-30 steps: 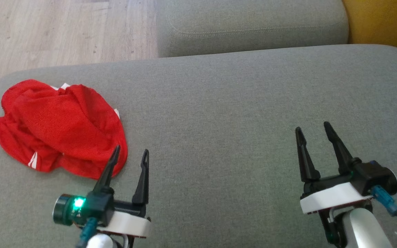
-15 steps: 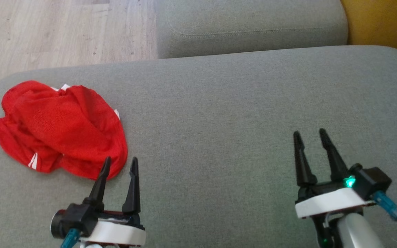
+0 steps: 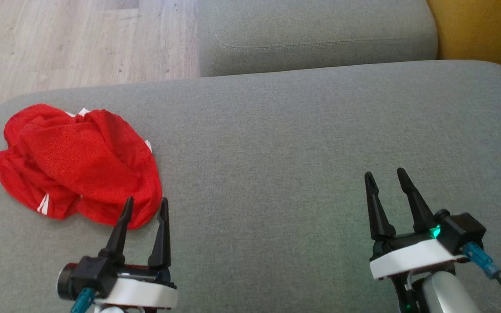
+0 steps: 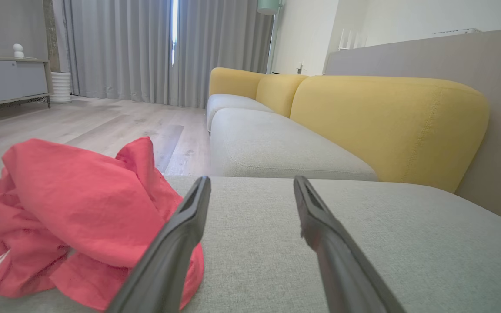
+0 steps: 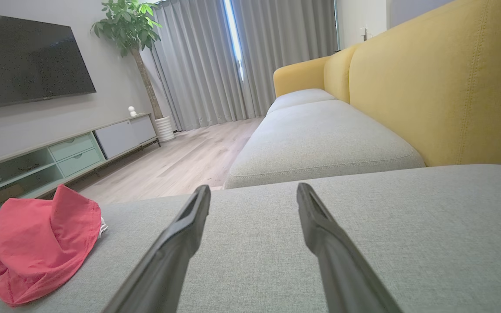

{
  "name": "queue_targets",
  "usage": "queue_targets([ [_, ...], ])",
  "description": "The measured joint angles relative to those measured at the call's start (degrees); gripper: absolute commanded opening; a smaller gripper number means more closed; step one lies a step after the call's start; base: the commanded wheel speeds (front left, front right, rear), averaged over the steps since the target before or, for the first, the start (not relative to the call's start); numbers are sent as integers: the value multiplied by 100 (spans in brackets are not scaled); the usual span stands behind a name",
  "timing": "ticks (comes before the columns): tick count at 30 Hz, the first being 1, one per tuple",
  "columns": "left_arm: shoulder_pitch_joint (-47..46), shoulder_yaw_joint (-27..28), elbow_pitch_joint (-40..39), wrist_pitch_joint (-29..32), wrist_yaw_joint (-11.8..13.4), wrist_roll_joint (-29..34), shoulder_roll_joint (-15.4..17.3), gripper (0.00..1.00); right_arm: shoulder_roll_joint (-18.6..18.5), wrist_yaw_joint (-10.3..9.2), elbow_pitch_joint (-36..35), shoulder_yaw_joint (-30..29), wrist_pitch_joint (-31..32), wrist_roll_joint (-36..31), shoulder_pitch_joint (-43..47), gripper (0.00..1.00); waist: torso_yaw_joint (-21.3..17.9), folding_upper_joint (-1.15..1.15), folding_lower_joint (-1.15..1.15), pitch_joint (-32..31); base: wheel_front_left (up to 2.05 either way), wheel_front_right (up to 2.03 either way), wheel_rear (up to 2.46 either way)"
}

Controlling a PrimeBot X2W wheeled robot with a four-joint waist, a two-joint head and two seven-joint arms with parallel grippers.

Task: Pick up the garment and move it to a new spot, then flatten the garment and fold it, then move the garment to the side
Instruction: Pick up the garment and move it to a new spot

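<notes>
Ahead of the left fingers [image 3: 120, 226] and right fingers [image 3: 374, 208], the grey cushion [image 3: 276, 143] lies open. The crumpled red garment [image 3: 76, 161] bulks just left of the left fingers; a yellow backrest [image 3: 481, 30] rises beyond the right fingers.

**Seating:** a broad grey woven-fabric sofa seat cushion [image 3: 285, 130] spans the lower part of the head view. A second grey fabric cushion with a stitched seam [image 3: 315, 34] adjoins it at top centre. Mustard-yellow upholstered backrests [image 5: 442, 87] run along the right of the right wrist view.

**Floor:** pale wood-effect planks [image 3: 81, 43], upper left of the head view.

**Window:** full-length grey pleated curtains [image 5: 198, 65], with a narrow strip of daylight [image 5: 233, 43] between them.

**Left of the right wrist view:**
- A black flat television screen [image 5: 24, 65] is mounted on a pale grey wall.
- A low cabinet with pale green drawers [image 5: 72, 150] stands beneath it.
- A leafy green tree [image 5: 133, 26] stands in a white ribbed pot [image 5: 163, 128].
</notes>
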Motion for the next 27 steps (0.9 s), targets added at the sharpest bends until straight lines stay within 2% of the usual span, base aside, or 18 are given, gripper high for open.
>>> queue_targets([
  [10,2,158,-64,-1,105,-42,-5,100,-1,0,-5,193,0,-189,0,100,283,0,0,-30,0,0,0],
  [27,229,493,-147,-1,202,12,-7,100,-5,0,26,769,0,-36,10,100,1351,0,0,-219,0,0,0],
])
